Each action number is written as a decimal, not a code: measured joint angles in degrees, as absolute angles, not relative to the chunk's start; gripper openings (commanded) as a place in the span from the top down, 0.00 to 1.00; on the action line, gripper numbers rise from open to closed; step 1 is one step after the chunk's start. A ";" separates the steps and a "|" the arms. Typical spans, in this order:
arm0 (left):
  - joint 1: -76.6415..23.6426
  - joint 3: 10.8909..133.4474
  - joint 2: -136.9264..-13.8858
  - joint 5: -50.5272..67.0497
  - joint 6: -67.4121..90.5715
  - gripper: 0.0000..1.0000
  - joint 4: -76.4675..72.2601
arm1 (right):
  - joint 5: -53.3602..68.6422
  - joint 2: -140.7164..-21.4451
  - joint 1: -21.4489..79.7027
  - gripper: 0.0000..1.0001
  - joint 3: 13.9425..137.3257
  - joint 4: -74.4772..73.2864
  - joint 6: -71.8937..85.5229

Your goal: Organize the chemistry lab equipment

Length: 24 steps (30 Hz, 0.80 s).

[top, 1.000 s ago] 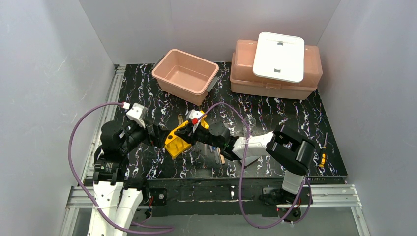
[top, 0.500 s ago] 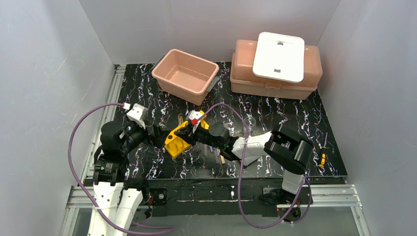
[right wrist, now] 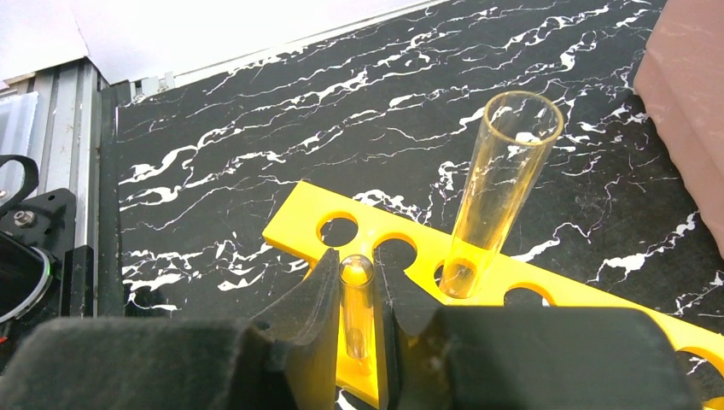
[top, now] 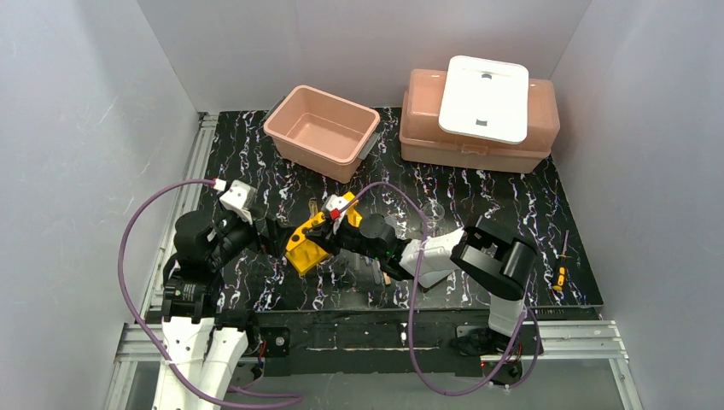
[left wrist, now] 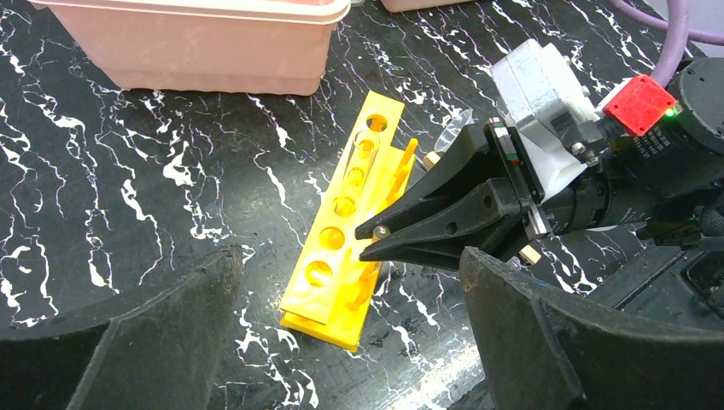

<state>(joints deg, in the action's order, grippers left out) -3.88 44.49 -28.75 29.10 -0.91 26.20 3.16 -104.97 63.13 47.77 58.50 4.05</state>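
While the right end effector [right wrist: 357, 286] is clamped on a small clear glass tube [right wrist: 356, 312], held roughly vertical, the step in hand reads as loading tubes into the yellow test-tube rack [right wrist: 546, 282]. The held tube is upside down over one of the pegs along the near edge of the rack, close to the two empty holes at its end. Whether it is fully down on the peg cannot be told from the wrist view.

One larger clear tube [right wrist: 502, 179] already stands in the next hole along, leaning slightly.

The rack sits on the black marbled worktop [top: 495, 201], in front of the open pink tub [top: 323, 132].

The left end effector [left wrist: 348, 273] has its fingers wide apart and holds nothing. It hovers beside the rack on the side opposite the right arm, apart from it.

Judgement on the next move: let the held tube down on its peg, then part the fingers. The standing tube is near, so the approach needs care. The left arm looks placed to steady the rack if it shifts.
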 measured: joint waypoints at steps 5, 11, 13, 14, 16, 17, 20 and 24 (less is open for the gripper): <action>-3.88 44.49 -28.73 29.12 -0.91 0.02 26.17 | 3.16 -105.32 63.13 0.99 47.77 58.50 4.05; -3.88 44.49 -28.73 29.12 -0.89 0.02 26.15 | 3.22 -105.34 63.13 0.79 47.77 58.48 4.10; -3.88 44.49 -28.73 29.12 -0.89 0.02 26.15 | 3.25 -105.34 63.13 0.72 47.77 58.48 4.14; -3.88 44.49 -28.73 29.12 -0.89 0.02 26.15 | 3.25 -105.34 63.13 0.69 47.77 58.48 4.19; -3.88 44.49 -28.75 29.12 -0.89 0.02 26.13 | 3.22 -105.34 63.13 0.46 47.77 58.46 4.21; -3.88 44.49 -28.75 29.12 -0.89 0.02 26.09 | 3.20 -105.34 63.13 0.39 47.72 58.43 4.40; -3.88 44.49 -28.75 29.12 -0.86 0.02 25.80 | 2.92 -105.19 63.22 0.16 47.00 58.22 3.84; -3.88 44.49 -28.75 29.15 -0.86 0.02 25.74 | 1.98 -104.60 63.70 0.02 46.68 56.71 2.74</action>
